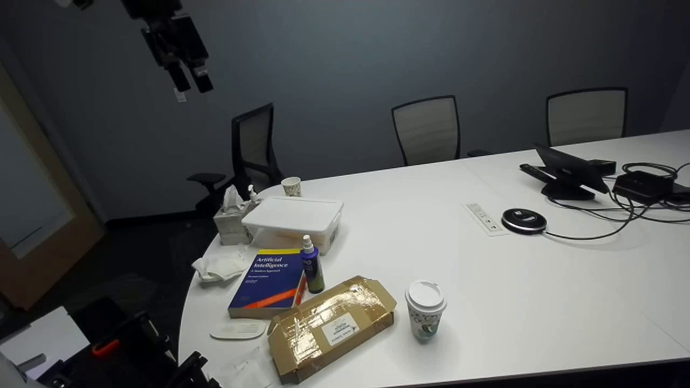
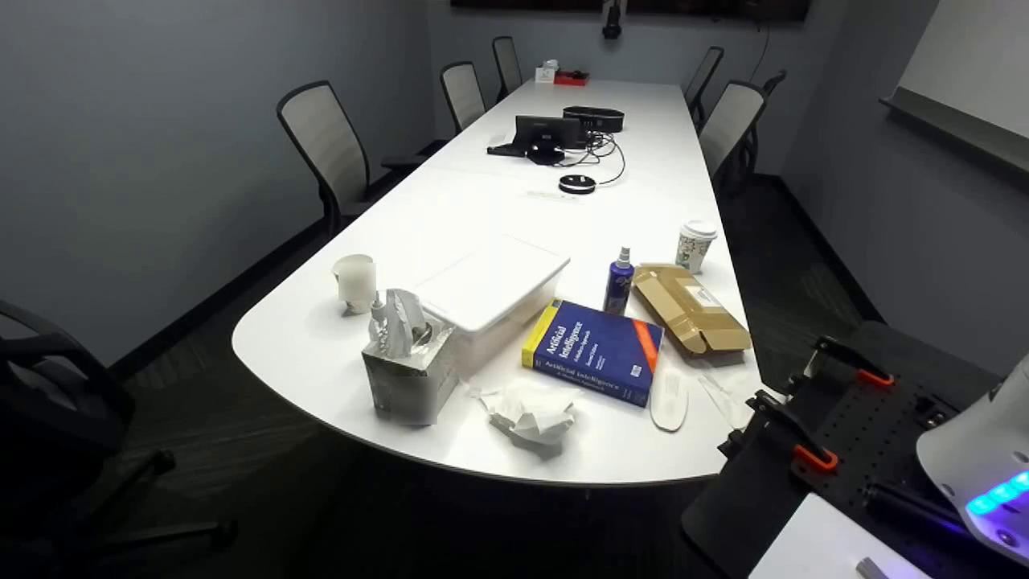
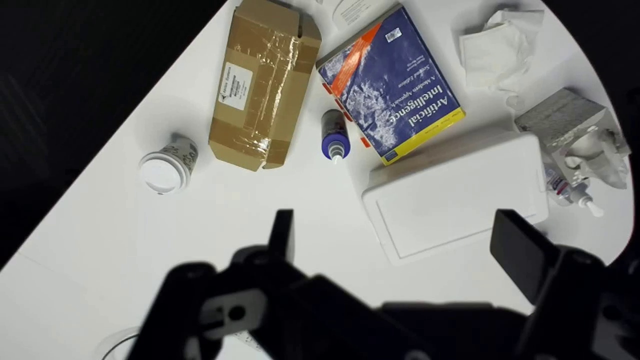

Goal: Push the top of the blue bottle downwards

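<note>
Claw (image 1: 193,86) up high in an exterior view, well above the worktop (image 1: 388,242); its fingers (image 3: 522,257) stand wide apart, gap btwn them plain in the wrist view; blue bottle (image 1: 312,272) stands upright on the worktop, well apart from the claw, white spray top (image 1: 308,244) pointing up; it sits btwn the blue book (image 1: 269,285) & the cardboard box (image 1: 372,296), just beside the book's edge, can't tell if touching; book lies flat, cover up, "Artificial Intelligence" on it, yellow band (image 1: 278,251) at one end, orange strip (image 3: 356,60) nr the other; box also flat, shiny tape + white label (image 1: 340,329) on top; takeaway cup (image 1: 425,320), white lid on, upright nr the box; white-lidded tub (image 2: 492,281) nr the book's yellow end; tissue box (image 2: 394,384) & clear pump bottle (image 3: 559,186) next to the tub; crumpled white paper (image 2: 530,414) a bit off the book, also on the worktop; flat white pkt (image 2: 670,400) just beside the book's orange end; small patterned cup (image 1: 291,187) behind the tub in an exterior view; further along, round black puck (image 1: 524,221), dark screen (image 1: 572,168) on a stand; mesh-back chairs (image 1: 428,129) along the worktop's sides; robot's base (image 2: 965,442) in an exterior view w/ blue light (image 2: 997,492) lit, clamps (image 2: 792,426) w/ orange handles near it.
</note>
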`<state>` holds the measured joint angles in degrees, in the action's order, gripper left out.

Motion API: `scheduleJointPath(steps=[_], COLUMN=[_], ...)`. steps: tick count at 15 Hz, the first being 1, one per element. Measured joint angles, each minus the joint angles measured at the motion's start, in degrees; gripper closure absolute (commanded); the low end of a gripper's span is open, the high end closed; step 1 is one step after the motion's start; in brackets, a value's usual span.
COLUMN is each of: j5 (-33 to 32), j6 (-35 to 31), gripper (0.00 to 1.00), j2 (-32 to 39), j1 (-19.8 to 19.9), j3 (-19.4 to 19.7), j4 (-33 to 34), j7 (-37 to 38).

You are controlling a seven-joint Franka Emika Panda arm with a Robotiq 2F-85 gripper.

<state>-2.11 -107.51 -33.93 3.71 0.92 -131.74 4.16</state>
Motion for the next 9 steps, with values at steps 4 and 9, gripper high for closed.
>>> scheduleJointPath(steps=[4, 9], j5=[-1.4, -0.9], j6=[-2.6, -8.2], gripper=[0.00, 0.00], j2=[5.9, 19.2], j1=[2.4, 2.7], j3=[0.2, 1.4], j4=[0.5, 4.1], j7=[5.3, 5.6])
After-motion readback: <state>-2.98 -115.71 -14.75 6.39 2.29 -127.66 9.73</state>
